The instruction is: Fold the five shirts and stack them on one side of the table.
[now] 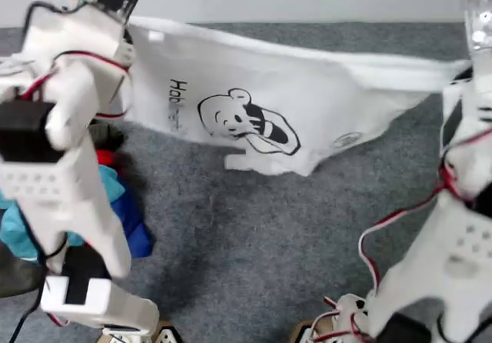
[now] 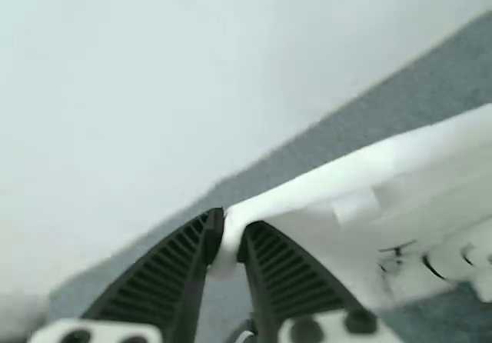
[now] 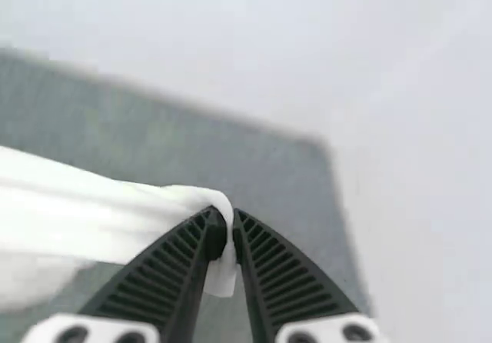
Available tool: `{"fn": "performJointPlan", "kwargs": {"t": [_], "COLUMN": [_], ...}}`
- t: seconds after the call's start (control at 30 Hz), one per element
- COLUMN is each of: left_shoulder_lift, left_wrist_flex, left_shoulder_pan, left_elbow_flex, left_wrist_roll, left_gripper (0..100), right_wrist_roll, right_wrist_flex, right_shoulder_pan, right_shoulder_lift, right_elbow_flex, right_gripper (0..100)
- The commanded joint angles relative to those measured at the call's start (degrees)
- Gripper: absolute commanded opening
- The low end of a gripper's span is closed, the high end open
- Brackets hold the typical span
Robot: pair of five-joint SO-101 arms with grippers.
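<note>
My left end effector (image 2: 233,224) and right end effector (image 3: 226,218) each pinch an edge of the white black-printed cotton shirt (image 1: 261,104), spreading it across the frame's top (presumably for flat laying).

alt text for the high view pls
A white t-shirt with a black cartoon print hangs stretched between the left arm and the right arm above a grey carpeted table. A heap of blue, teal and red clothes lies under the left arm.
</note>
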Motion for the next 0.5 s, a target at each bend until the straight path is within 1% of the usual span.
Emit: {"fn": "performJointPlan", "kwargs": {"t": [0.0,0.1,0.17,0.37,0.47], "left_shoulder_lift": [-5.0,-7.4,-8.4,-9.4,-9.4], "left_wrist_flex": [1.1,1.1,1.1,1.2,1.2], "left_shoulder_pan": [-1.3,-1.2,-1.5,-1.3,-1.3], "left_elbow_flex": [-3.1,-3.0,-3.0,-3.1,-3.4], "left_wrist_roll": [-4.1,-6.8,-7.2,-7.2,-7.3], "left_gripper": [1,1,1,1,1], "right_wrist_roll": [0.6,0.6,0.7,5.4,7.0], "right_wrist_flex": [-6.6,-10.7,-12.7,-17.2,-19.1], "right_shoulder_pan": [0.2,0.2,0.3,0.4,2.7], "right_shoulder_lift": [-4.6,-6.9,-8.1,-11.7,-13.5], "right_elbow_flex": [-1.1,-1.1,-1.1,-1.1,-1.1], "right_gripper": [1.0,1.0,1.0,1.0,1.0]}}
